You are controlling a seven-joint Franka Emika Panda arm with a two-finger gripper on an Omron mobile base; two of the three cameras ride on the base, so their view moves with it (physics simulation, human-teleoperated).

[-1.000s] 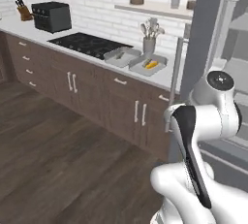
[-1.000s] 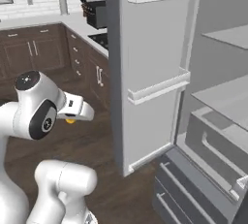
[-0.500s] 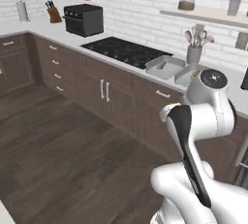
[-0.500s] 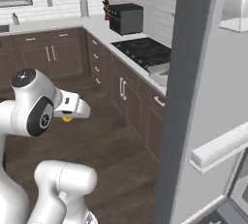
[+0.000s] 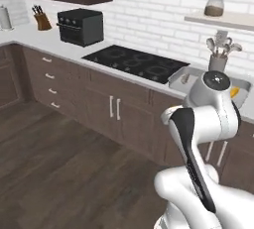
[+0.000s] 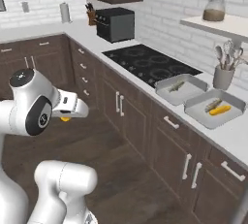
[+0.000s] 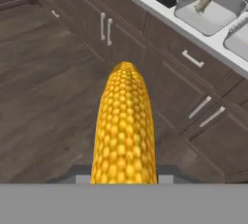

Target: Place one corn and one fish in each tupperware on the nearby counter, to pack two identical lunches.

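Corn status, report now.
Fingers shut on the corn, carried over the floor. Far tupperware holds one fish; near tupperware has fish plus corn. Nothing in the way.

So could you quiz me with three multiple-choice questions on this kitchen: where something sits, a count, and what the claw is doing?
1. The utensil cup stands:
A. behind the trays
B. on the cooktop
C. on the floor

2. Trays on the counter:
A. one
B. two
C. four

3. The gripper is:
A. open, holding nothing
B. shut on a fish
C. shut on a corn cob

Answers:
1 A, it stands by the wall behind both trays.
2 B, near tray and far tray.
3 C, the corn cob juts from the fingers.
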